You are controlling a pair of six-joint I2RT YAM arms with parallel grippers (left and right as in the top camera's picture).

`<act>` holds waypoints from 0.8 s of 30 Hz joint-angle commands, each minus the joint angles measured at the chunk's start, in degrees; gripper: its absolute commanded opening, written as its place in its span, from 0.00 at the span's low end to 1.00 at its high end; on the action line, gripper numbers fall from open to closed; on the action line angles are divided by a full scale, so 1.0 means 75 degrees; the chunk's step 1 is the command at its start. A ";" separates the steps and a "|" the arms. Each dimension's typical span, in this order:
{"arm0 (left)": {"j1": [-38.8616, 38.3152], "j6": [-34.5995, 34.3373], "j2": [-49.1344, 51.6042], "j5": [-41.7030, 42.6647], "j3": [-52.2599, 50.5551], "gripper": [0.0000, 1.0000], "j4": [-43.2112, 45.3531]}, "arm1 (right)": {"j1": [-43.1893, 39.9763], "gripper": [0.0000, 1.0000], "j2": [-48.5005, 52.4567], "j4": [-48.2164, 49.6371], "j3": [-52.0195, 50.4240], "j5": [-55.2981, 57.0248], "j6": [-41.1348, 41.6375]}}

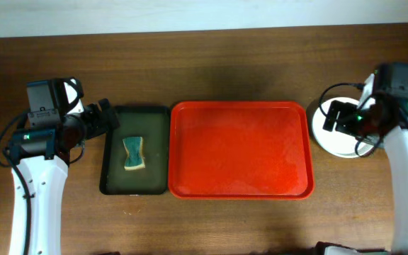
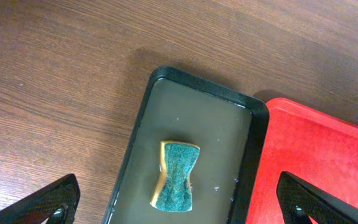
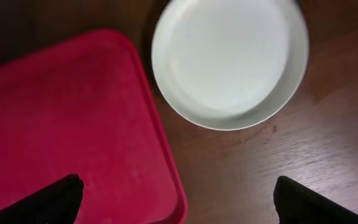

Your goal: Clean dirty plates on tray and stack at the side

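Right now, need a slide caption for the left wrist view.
Green-and-yellow sponge lying in the narrow dark green tray, bright red plastic tray alongside.

tray (image 1: 240, 151): glossy red plastic | table (image 1: 190, 64): wood grain | sponge (image 1: 134, 154): rough

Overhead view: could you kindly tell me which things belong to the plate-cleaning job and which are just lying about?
Job: red tray, pale plate beside it, sponge, dark green tray holding it.
Lying about: nothing seen besides the wooden table.
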 commanded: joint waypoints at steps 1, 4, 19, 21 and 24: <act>0.0029 -0.0070 -0.0050 -0.0029 0.0061 0.99 -0.0006 | 0.0035 0.98 -0.0764 0.0000 0.0096 -0.0044 0.0035; 0.0029 -0.0070 -0.0050 -0.0029 0.0061 0.99 -0.0003 | 0.0035 0.98 -0.1399 0.0000 0.0096 -0.0044 0.0035; 0.0029 -0.0070 -0.0050 -0.0029 0.0061 0.99 -0.0006 | 0.1501 0.98 -0.4459 -0.0026 0.0096 0.0749 0.0032; 0.0029 -0.0070 -0.0050 -0.0029 0.0061 0.99 -0.0003 | 0.1894 0.98 -0.4666 -0.0032 0.0096 0.0796 0.0035; 0.0029 -0.0070 -0.0050 -0.0029 0.0061 0.99 -0.0006 | 0.2363 0.98 -0.4940 -0.0029 0.0096 0.0793 0.0035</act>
